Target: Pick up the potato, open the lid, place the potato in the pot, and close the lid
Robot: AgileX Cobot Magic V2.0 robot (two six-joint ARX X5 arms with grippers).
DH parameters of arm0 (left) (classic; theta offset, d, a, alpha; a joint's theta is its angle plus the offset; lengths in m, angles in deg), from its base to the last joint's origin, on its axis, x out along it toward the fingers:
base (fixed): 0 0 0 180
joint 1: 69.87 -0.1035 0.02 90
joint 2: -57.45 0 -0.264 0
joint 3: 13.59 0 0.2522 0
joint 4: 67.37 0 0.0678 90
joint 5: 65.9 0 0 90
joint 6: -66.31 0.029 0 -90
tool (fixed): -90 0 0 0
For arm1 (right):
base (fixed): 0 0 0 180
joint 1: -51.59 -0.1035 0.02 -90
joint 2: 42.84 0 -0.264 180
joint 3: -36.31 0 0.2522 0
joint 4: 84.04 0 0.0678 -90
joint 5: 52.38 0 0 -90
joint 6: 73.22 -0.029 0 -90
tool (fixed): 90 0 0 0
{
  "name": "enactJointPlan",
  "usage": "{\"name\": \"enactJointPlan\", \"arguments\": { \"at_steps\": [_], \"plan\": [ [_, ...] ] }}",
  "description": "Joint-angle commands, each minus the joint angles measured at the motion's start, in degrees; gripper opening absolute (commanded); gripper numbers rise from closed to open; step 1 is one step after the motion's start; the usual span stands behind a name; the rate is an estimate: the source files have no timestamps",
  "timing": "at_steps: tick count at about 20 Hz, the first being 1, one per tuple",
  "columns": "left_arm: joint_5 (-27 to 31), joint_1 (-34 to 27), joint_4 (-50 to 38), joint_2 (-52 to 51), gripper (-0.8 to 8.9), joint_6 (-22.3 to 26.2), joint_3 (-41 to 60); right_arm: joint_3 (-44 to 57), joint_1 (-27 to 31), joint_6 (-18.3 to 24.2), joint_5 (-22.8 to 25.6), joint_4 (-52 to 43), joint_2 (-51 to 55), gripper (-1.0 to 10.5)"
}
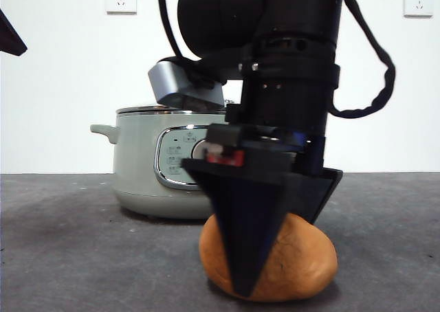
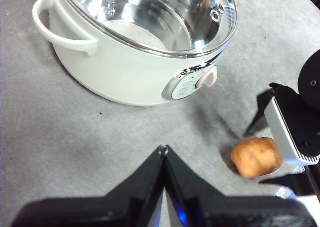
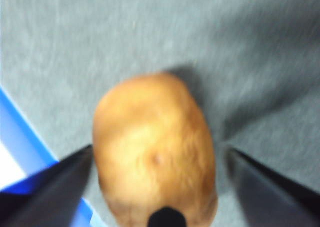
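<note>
Two jaws, right gripper (image 1: pixel 275 257): spread wide, one on each side of the potato (image 1: pixel 269 260), no squeeze visible yet; nothing held.
Potato: resting on the grey table (image 1: pixel 69 243), nearest the front camera, a little right of centre, in front of the pot (image 1: pixel 155 171).
Slip risk: rounded, egg-shaped body; if closed off-centre, likely to squirt out sideways or roll away across the table.
Contact risk: jaw tips already low beside the potato; any further descent could mean scraping the table.
Right arm pose: dropped steeply from above, wrist pointing almost straight down, bulk hiding part of the pot's control panel.
Left gripper (image 2: pixel 163 152): jaws pressed together, empty, hovering above the table near the pot, waiting.
Lid (image 2: pixel 165 12): seated on the pot, farther back; must come off before the potato can go in.
</note>
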Motion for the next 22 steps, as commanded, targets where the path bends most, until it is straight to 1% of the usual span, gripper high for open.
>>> {"name": "enactJointPlan", "arguments": {
  "at_steps": [1,4,7,9,11,13,14,15,16,17,18,20,22],
  "plan": [
    [-0.2,0.0,-0.8,0.5,-0.05,0.3,0.0,0.0,-0.2,0.0,0.0,-0.2,-0.8,-0.1],
    [-0.1,0.0,-0.5,1.1,-0.05,-0.5,-1.1,-0.2,-0.2,-2.9,0.0,1.5,1.1,-0.1],
    [0.0,0.7,0.6,3.8,-0.05,-1.9,-5.4,-0.5,-0.2,-5.3,0.1,5.5,6.1,-0.1],
    [0.2,2.3,2.6,7.4,-0.05,-2.0,-10.7,-1.0,-0.2,-8.3,0.3,9.5,11.0,-0.1],
    [0.2,4.8,5.7,12.7,-0.05,-1.9,-17.8,-1.4,-0.2,-10.1,0.7,14.1,16.9,-0.1],
    [0.3,7.9,9.2,18.9,0.00,-1.9,-25.4,-1.5,-0.2,-12.2,2.2,18.0,22.7,-0.1],
    [1.2,9.5,10.6,22.3,0.01,-1.9,-29.4,-1.5,-0.2,-13.6,3.0,19.6,25.2,-0.1],
    [3.2,10.9,12.1,25.6,0.22,-2.0,-33.4,-1.5,-0.2,-15.0,3.8,21.1,27.7,-0.1],
    [5.1,12.2,13.5,28.7,0.96,-2.2,-37.2,-1.5,-0.2,-16.3,4.6,22.3,29.7,-0.1],
    [7.5,13.7,15.3,32.5,2.23,-2.8,-41.8,-1.5,-0.2,-17.7,5.6,23.5,32.0,-0.1],
    [9.3,15.0,16.9,35.8,3.26,-3.1,-46.1,-1.5,-0.2,-18.7,6.2,24.4,33.7,-0.1],
    [12.8,17.0,19.5,42.1,4.46,-3.8,-54.1,-1.5,-0.2,-20.7,7.0,25.6,36.4,-0.1],
    [16.4,18.8,19.9,47.4,5.15,-4.6,-60.5,-1.5,-0.2,-22.1,9.9,25.1,38.3,-0.1]
  ]
}}
